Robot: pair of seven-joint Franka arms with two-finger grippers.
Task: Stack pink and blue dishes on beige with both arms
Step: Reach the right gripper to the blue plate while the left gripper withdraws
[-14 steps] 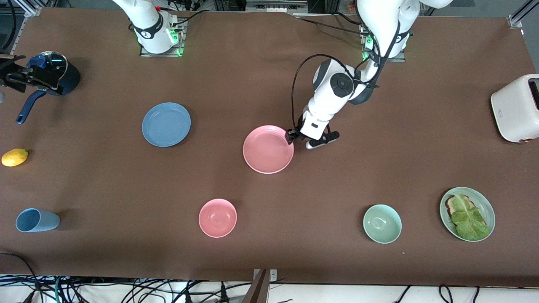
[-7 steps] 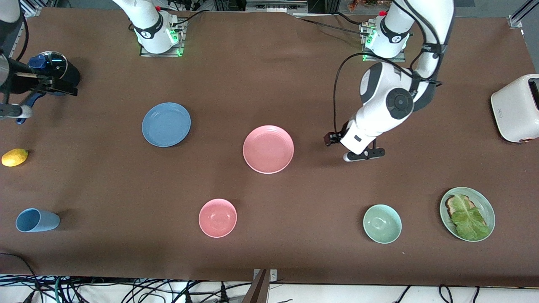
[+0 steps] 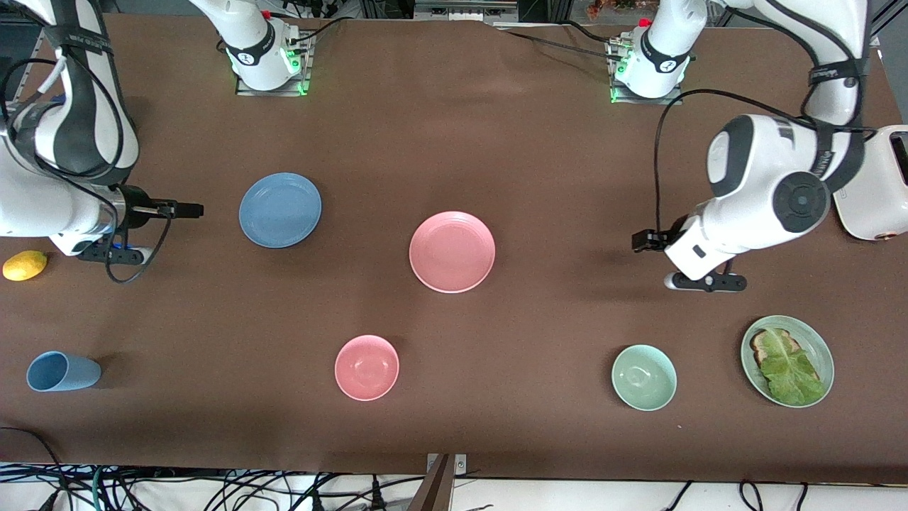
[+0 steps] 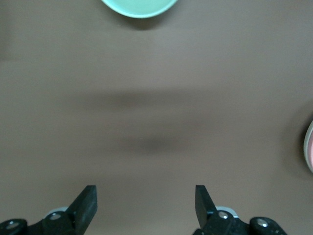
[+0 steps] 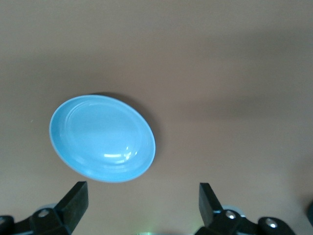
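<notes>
- My left hand [image 4: 145,203]: spread wide, holding nothing, over bare bench [image 3: 567,177].
- My right hand [image 5: 143,203]: spread wide, holding nothing, beside blue plate [image 3: 280,210].
- Pink plate [image 3: 452,251]: mid-bench, apart from blue.

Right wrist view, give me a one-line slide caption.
Open right gripper above the brown table, the blue plate lying just ahead of its fingers.

Surfaces: matt table, glossy dishes.
Table [image 3: 496,142] looks matt brown, cloth-like. Blue plate [image 5: 102,138] smooth with glossy highlights; pink plate [image 3: 452,251] smooth, faint sheen. Arm shells glossy white plastic.
</notes>
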